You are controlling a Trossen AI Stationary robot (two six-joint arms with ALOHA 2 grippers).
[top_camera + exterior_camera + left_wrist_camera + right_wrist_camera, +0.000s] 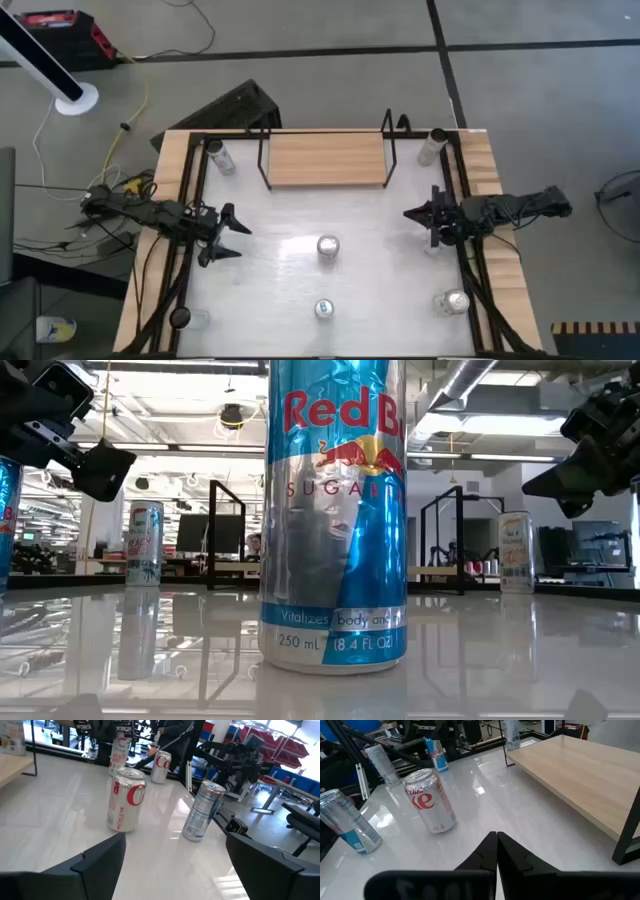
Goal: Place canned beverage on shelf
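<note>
- Cans sit loose on your table (380, 300); none is on the shelf (325, 158) at the far edge, whose board is bare.
- Your left gripper (235, 238) hovers over the table's left side with its fingers spread wide, holding nothing.
- Your right gripper (412, 213) hovers at the right side, fingers pressed together, empty.
- Diet Coke can (327, 247) stands upright mid-table, between the two grippers.
- Red Bull can (323, 309) stands nearer the front edge.
</note>
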